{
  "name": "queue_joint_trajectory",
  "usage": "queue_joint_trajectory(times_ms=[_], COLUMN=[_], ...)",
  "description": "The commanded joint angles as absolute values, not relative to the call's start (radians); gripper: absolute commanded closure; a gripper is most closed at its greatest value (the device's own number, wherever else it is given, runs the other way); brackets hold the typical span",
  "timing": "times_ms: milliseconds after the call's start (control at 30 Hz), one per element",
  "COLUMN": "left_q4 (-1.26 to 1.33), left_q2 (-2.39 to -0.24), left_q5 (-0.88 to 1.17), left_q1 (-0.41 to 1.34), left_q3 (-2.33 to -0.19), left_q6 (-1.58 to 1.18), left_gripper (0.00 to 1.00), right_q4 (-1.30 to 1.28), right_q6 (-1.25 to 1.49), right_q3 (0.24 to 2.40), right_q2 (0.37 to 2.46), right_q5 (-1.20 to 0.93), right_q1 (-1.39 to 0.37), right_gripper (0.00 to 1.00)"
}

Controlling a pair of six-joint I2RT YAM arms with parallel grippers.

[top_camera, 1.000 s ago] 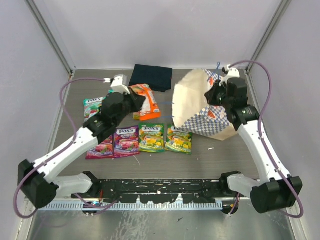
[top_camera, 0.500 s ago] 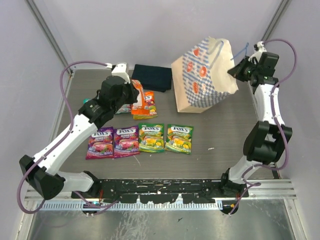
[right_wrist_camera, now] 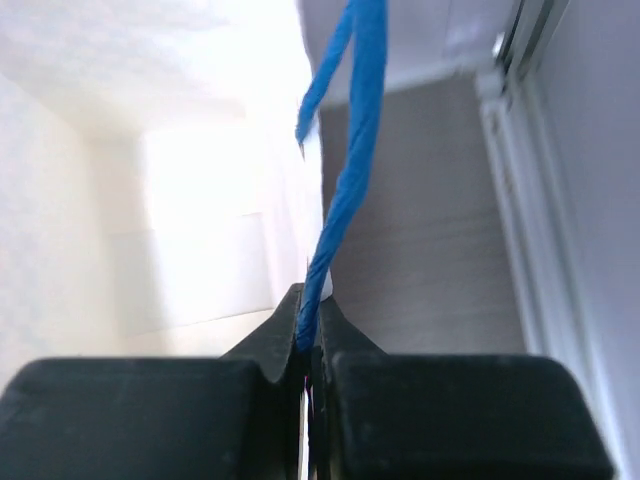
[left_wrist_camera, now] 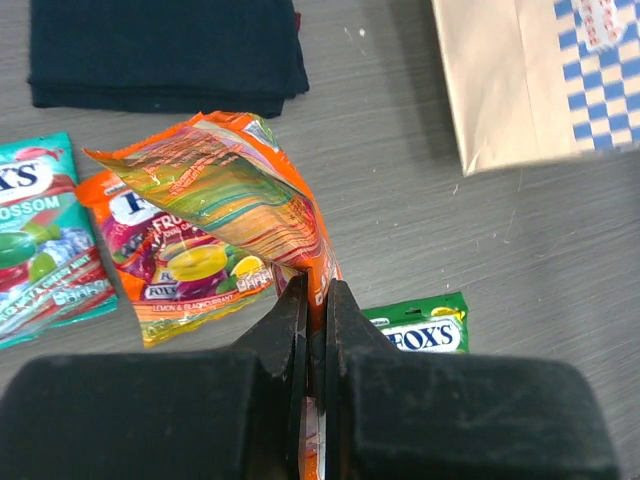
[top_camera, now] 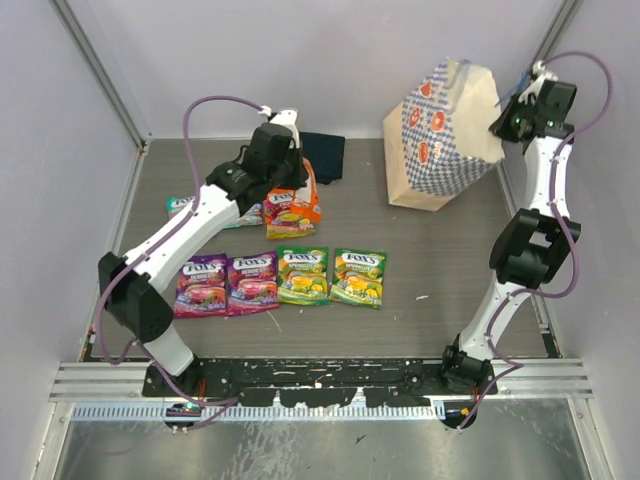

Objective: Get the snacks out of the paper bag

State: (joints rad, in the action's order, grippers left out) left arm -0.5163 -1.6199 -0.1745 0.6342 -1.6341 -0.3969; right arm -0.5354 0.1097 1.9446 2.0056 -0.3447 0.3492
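The checkered paper bag [top_camera: 445, 135] hangs tilted at the back right, lifted off the table. My right gripper [top_camera: 507, 118] is shut on its blue cord handle [right_wrist_camera: 345, 170], beside the cream inside of the bag [right_wrist_camera: 150, 200]. My left gripper [top_camera: 291, 188] is shut on a crumpled orange pouch [left_wrist_camera: 230, 185] and holds it just above another orange pouch [left_wrist_camera: 170, 255] lying flat. A teal pouch [top_camera: 185, 207] lies to the left. Two purple pouches [top_camera: 228, 284] and two green pouches [top_camera: 330, 276] lie in a row nearer the front. What is inside the bag is hidden.
A folded navy cloth [top_camera: 322, 157] lies at the back, just behind my left gripper, and shows in the left wrist view [left_wrist_camera: 165, 50]. Enclosure walls and metal posts stand close on the left, back and right. The bag's bottom corner [left_wrist_camera: 540, 75] is right of the cloth.
My right arm has carried the bag by its handle back and to the right. My left arm has moved back and right, still holding the orange pouch.
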Motion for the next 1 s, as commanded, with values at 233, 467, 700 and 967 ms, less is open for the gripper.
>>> queue_joint_trajectory(times_ms=[233, 467, 700, 967], left_q4=[-0.514, -0.562, -0.631, -0.956], left_q2=[-1.768, -1.858, -1.928, -2.156], left_q5=[-0.133, -0.129, -0.188, -0.517], left_q1=[0.646, 0.646, 0.657, 0.787], left_q3=[-1.802, -1.881, -1.982, -2.344], left_q6=[-0.416, -0.407, -0.342, -0.187], left_gripper=[1.00, 1.00, 1.00, 1.00], right_q4=[-0.627, -0.606, -0.604, -0.661], right_q6=[-0.053, -0.041, 0.034, 0.172], right_q3=[2.326, 2.343, 2.407, 2.272], right_q2=[2.158, 2.177, 2.128, 1.892], right_q5=[-0.222, -0.154, -0.146, -0.061], right_q1=[0.356, 0.376, 0.392, 0.391], right_gripper=[0.99, 0.82, 0.32, 0.00])
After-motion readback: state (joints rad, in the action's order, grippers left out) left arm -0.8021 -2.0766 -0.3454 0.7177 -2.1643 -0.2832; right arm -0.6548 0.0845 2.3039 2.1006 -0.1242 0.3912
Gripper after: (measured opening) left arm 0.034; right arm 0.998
